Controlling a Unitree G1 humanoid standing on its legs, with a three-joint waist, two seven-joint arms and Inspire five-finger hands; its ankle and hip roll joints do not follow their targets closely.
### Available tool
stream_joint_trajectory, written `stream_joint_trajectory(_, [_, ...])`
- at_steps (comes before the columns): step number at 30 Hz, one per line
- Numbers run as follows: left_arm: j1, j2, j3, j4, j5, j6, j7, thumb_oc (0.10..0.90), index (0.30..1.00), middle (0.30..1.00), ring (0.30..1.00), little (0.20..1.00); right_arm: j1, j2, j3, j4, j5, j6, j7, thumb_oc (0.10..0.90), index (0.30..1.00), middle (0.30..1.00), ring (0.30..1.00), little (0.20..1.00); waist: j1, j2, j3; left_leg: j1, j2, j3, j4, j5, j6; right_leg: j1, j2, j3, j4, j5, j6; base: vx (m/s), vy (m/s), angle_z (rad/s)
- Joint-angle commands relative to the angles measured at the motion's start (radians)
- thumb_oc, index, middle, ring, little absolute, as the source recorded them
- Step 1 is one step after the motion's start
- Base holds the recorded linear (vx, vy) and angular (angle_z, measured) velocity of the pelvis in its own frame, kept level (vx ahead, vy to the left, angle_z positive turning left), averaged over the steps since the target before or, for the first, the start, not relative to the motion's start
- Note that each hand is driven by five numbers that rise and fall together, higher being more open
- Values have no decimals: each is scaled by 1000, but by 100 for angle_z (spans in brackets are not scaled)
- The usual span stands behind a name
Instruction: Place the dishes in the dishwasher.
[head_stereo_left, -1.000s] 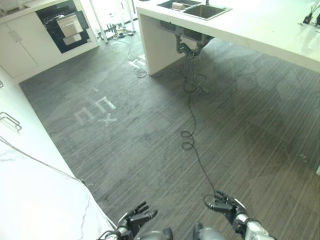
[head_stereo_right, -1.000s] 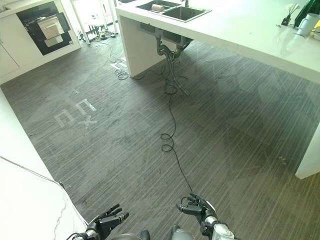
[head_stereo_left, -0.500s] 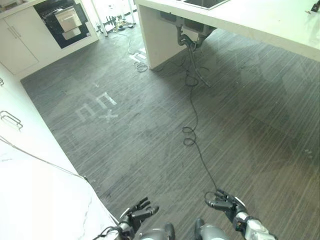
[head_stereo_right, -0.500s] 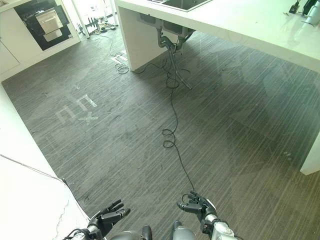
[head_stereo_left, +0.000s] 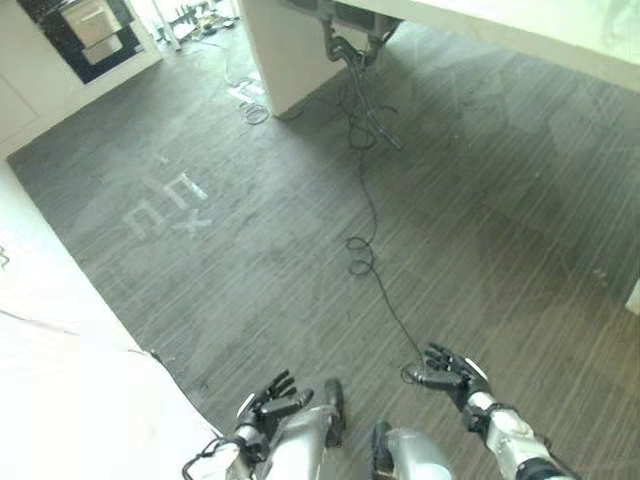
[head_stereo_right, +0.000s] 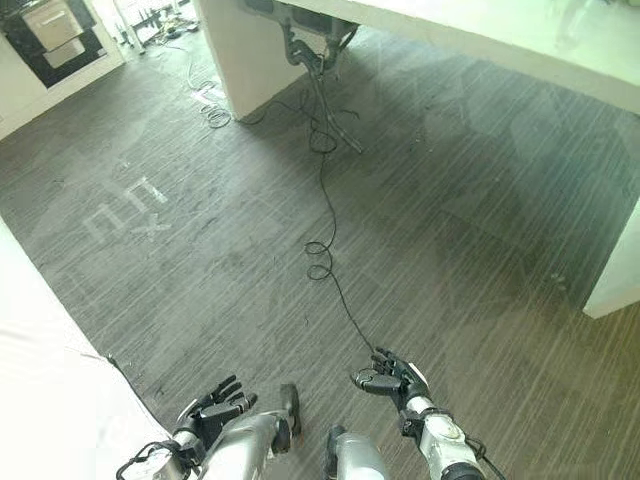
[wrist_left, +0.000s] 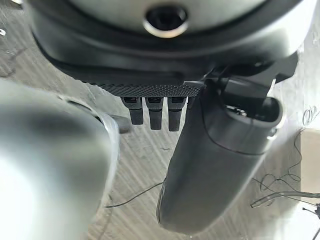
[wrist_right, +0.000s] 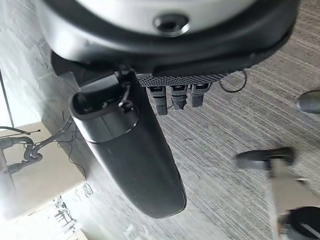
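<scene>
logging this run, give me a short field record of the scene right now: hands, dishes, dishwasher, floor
left hand: open, holds nothing, well above the floor
right hand: open, fingers relaxed, holds nothing
dishes: none in either hand
dishwasher: far off at upper left, dark opening in the white cabinets, light rack showing inside
counter: white, ahead, pipes under it
floor: grey wood-look planks, pale tape marks on it
task state: not begun

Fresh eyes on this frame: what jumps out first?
Mostly the wide stretch of dark striped floor, with pale tape marks stuck on it toward the left. A white counter block stands at the far side with pipes hanging under it. Low in the view, the left hand and right hand hang open, holding nothing.
</scene>
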Motion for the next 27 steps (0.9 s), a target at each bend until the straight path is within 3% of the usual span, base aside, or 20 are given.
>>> stream_joint_trajectory(1, [7, 18, -3, -97, 51, -87, -24, 800, 900, 900, 900, 900, -10, -38, 0, -115, 22, -60, -15, 800, 900, 900, 900, 900, 57, -28, -111, 29, -21, 25, 135, -71, 49, 120, -81, -25, -74, -69, 104, 643, 395, -35])
stream_joint_trajectory(2, [6, 27, -4, -103, 55, -82, -17, 800, 900, 900, 900, 900, -12, -29, 4, -125, 34, -52, -29, 800, 900, 900, 900, 900, 74, -47, -128, 55, -66, -35, 135, -107, 90, 171, -98, 0, -74, -46, 117, 671, 393, -66])
stream_joint_trajectory(3, [1, 40, -9, -104, 49, -79, -31, 800, 900, 900, 900, 900, -11, -22, 4, -129, 55, -59, -52, 800, 900, 900, 900, 900, 70, -45, -143, 92, -86, -60, 135, -147, 128, 224, -110, -22, -74, 85, 149, 624, 397, -79])
stream_joint_trajectory(4, [-3, 44, -13, -106, 53, -79, -35, 800, 900, 900, 900, 900, -8, -19, -4, -129, 56, -65, -52, 800, 900, 900, 900, 900, 66, -43, -147, 104, -97, -60, 135, -162, 147, 213, -122, -20, 7, 162, 177, 483, 408, -36])
stream_joint_trajectory(5, [-17, 55, -23, -111, 61, -76, -39, 800, 900, 900, 900, 900, 5, -12, -20, -138, 44, -82, -56, 800, 900, 900, 900, 900, 50, -33, -145, 137, -118, -71, 135, -188, 181, 139, -132, -5, 201, 278, 222, 294, 305, 5])
stream_joint_trajectory(6, [-22, 62, -29, -119, 64, -71, -38, 800, 900, 900, 900, 900, 14, -9, -27, -147, 38, -90, -61, 800, 900, 900, 900, 900, 41, -23, -145, 151, -120, -80, 135, -200, 194, 101, -120, 6, 289, 332, 236, 318, 315, 60])
stream_joint_trajectory(8, [-39, 82, -43, -136, 60, -47, -19, 800, 900, 900, 900, 900, 33, -7, -25, -162, 38, -106, -70, 800, 900, 900, 900, 900, 19, -2, -134, 192, -132, -113, 135, -231, 219, -25, -134, 3, 523, 363, 225, 296, 250, 84])
stream_joint_trajectory(9, [-50, 85, -53, -133, 52, -44, -13, 800, 900, 900, 900, 900, 38, -8, -17, -163, 49, -115, -69, 800, 900, 900, 900, 900, 7, 1, -130, 211, -137, -128, 135, -243, 229, -68, -137, -7, 529, 339, 203, 291, 170, 50])
stream_joint_trajectory(12, [-56, 77, -60, -139, 60, -53, -21, 800, 900, 900, 900, 900, 55, -15, -19, -187, 49, -118, -71, 800, 900, 900, 900, 900, -41, 2, -114, 273, -149, -171, 135, -276, 240, -162, -133, -49, 382, 248, 158, 455, -3, 58])
stream_joint_trajectory(13, [-51, 72, -54, -147, 81, -55, -19, 800, 900, 900, 900, 900, 63, -26, -36, -195, 67, -111, -51, 800, 900, 900, 900, 900, -72, -19, -104, 342, -167, -200, 135, -338, 233, -233, -160, -108, 100, 281, 169, 957, -149, 171])
stream_joint_trajectory(14, [-43, 54, -59, -137, 81, -78, 9, 800, 900, 900, 900, 900, 60, -39, -52, -176, 49, -108, 0, 800, 900, 900, 900, 900, -94, -11, -107, 440, -164, -240, 135, -416, 197, -313, -174, -158, -70, 325, 208, 1082, -186, 173])
stream_joint_trajectory(16, [-37, 43, -57, -131, 85, -88, 16, 800, 900, 900, 900, 900, 55, -44, -54, -173, 40, -103, 5, 800, 900, 900, 900, 900, -104, -13, -113, 466, -170, -243, 135, -420, 180, -316, -184, -167, -74, 319, 187, 626, -104, 109])
stream_joint_trajectory(17, [-34, 38, -54, -117, 89, -86, 14, 800, 900, 900, 900, 900, 50, -49, -46, -165, 55, -99, -10, 800, 900, 900, 900, 900, -115, -9, -127, 507, -168, -276, 135, -411, 155, -298, -161, -124, -73, 317, 178, 436, -98, 66])
stream_joint_trajectory(19, [-27, 39, -52, -104, 98, -83, 11, 800, 900, 900, 900, 900, 44, -57, -29, -152, 69, -105, -20, 800, 900, 900, 900, 900, -119, -3, -139, 540, -149, -300, 135, -327, 120, -266, -124, -88, -71, 281, 152, 500, -136, -35])
stream_joint_trajectory(22, [-16, 44, -47, -100, 123, -80, 20, 800, 900, 900, 900, 900, 33, -69, -7, -161, 67, -92, -25, 800, 900, 900, 900, 900, -107, -9, -156, 583, -122, -306, 135, -94, 37, -211, -97, -62, -74, 219, 121, 433, -137, 20])
stream_joint_trajectory(23, [-13, 44, -42, -104, 119, -76, 18, 800, 900, 900, 900, 900, 33, -75, -3, -166, 58, -91, -25, 800, 900, 900, 900, 900, -102, -21, -155, 553, -122, -294, 231, -13, 6, -188, -101, -45, -74, 198, 111, 374, -98, 28])
stream_joint_trajectory(24, [-11, 44, -40, -110, 111, -70, 17, 800, 900, 900, 900, 900, 36, -81, 0, -170, 51, -91, -26, 800, 900, 900, 900, 900, -98, -30, -152, 506, -127, -286, 330, 21, -14, -168, -105, -32, -74, 182, 105, 352, -84, -31])
stream_joint_trajectory(25, [-8, 44, -35, -119, 109, -58, 17, 800, 900, 900, 900, 900, 40, -87, 0, -178, 46, -87, -29, 800, 900, 900, 900, 900, -93, -35, -150, 466, -135, -284, 402, 36, -25, -152, -106, -21, -74, 169, 100, 412, -101, -130])
stream_joint_trajectory(26, [-1, 44, -28, -137, 118, -31, 17, 800, 900, 900, 900, 900, 48, -100, 0, -194, 50, -79, -36, 800, 900, 900, 900, 900, -81, -51, -143, 357, -148, -267, 591, 53, -47, -111, -107, 7, -74, 142, 83, 382, -96, -127])
stream_joint_trajectory(27, [1, 44, -27, -143, 123, -21, 16, 800, 900, 900, 900, 900, 50, -102, 0, -200, 52, -77, -38, 800, 900, 900, 900, 900, -76, -59, -141, 316, -146, -253, 614, 51, -45, -99, -109, 15, -74, 133, 80, 429, -85, -94])
